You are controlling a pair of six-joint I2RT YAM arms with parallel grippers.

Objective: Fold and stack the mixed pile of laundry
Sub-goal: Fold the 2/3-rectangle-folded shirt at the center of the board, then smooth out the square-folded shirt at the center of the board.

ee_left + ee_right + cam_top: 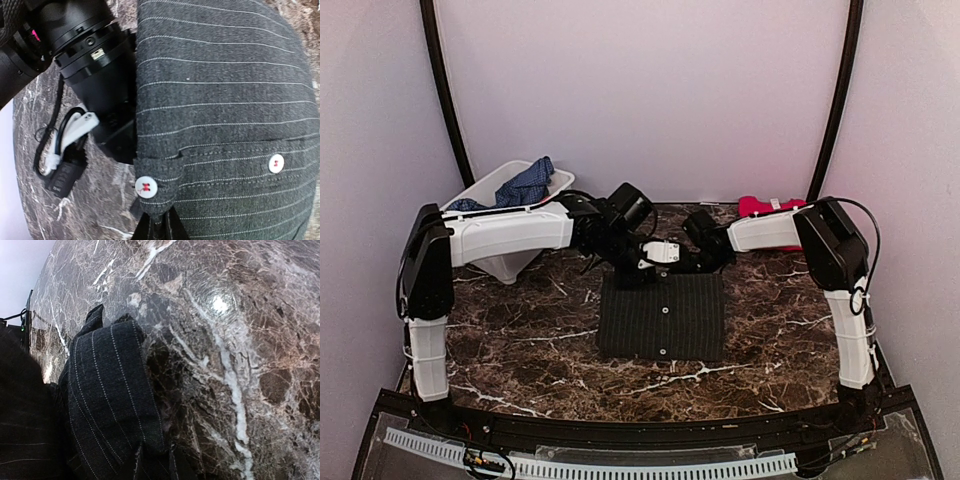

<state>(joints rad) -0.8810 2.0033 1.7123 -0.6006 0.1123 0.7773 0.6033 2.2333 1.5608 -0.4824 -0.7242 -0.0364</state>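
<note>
The dark charcoal pinstriped button shirt (662, 315) lies folded as a rectangle in the middle of the marble table. My left gripper (638, 262) and right gripper (692, 258) meet at its far edge. In the left wrist view the left gripper (159, 226) is shut on a shirt corner (155, 200) beside a white button (146, 186). In the right wrist view the right gripper (155, 456) is shut on a raised fold of the shirt (110, 390). The blue checked garment (525, 185) hangs in the bin. The bright red cloth (767, 206) lies at the back right. No orange piece shows.
A white plastic bin (505, 262) leans tilted at the back left, behind my left arm. My right arm's black wrist (95, 70) sits close beside the left gripper. Bare marble (520, 340) lies left, right and in front of the shirt.
</note>
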